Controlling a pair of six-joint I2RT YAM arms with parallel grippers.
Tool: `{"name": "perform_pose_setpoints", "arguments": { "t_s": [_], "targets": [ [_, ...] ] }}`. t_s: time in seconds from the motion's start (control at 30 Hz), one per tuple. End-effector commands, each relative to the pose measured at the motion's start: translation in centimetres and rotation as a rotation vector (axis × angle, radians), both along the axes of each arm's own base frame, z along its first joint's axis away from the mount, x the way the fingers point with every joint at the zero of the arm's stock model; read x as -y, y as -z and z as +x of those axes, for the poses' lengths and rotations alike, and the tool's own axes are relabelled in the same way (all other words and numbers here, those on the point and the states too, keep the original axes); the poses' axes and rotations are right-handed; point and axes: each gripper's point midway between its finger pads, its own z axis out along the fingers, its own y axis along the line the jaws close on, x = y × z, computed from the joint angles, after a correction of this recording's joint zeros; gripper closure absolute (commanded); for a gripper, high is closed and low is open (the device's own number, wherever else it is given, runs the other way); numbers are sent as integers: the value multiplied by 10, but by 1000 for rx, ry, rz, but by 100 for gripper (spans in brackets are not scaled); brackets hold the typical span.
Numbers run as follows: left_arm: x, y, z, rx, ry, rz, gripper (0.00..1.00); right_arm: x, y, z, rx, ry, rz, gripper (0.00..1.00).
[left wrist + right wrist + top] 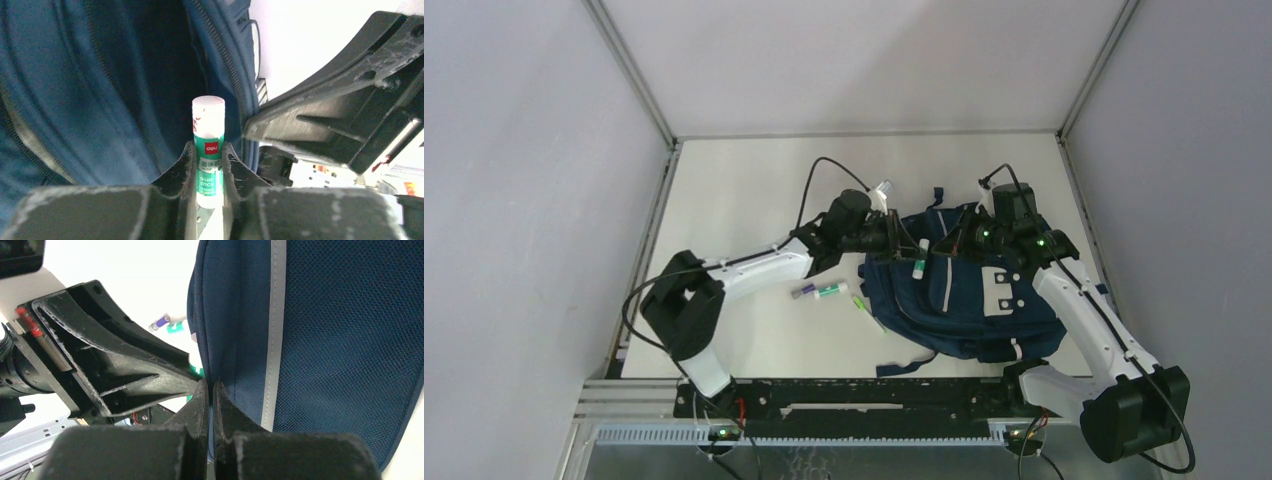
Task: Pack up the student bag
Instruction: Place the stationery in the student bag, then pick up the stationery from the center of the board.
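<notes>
Top external view shows the white tabletop carrying the navy student bag, which lies right of centre between the two arms. The right tool is pinched together on the bag's fabric edge. The left tool is clamped on a green-and-white glue stick pointing into the bag's open zippered mouth, while a purple-capped marker and a green marker lie just left of the bag.

Ahead of the left hand the bag stands open and dark, its zip edges close on either side of the glue stick it carries. The right hand crowds in just beside it, pinching the bag's rim. Behind it lies open bench, with pens nearby.
</notes>
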Motion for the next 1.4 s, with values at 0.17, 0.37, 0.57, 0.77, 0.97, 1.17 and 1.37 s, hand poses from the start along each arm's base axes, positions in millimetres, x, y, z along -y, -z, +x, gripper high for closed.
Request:
{"name": "perform_pose_setpoints", "arguments": {
  "t_s": [0.17,0.37,0.57,0.77,0.97,1.17,1.37],
  "targets": [
    [32,-47,13,75,28,-88,36,-8,-21,3,67,-12,47,100],
    [2,-41,8,148,0,6,53,-6,-19,2,65,-6,36,100],
    [-72,-4,-1,258,-66,300,60,-4,-16,3,60,-2,22,100],
    [-130,34,-13,343,14,601,44,-10,-13,7,55,-18,27,100],
    [-139,65,-27,178,-71,611,46,-12,-11,7,49,-19,24,100],
    [-127,90,-24,-82,-349,464,41,-14,-11,7,47,-19,25,100],
    [-125,112,-24,-188,-436,516,42,-15,-8,5,40,-24,14,100]
  ]
}}
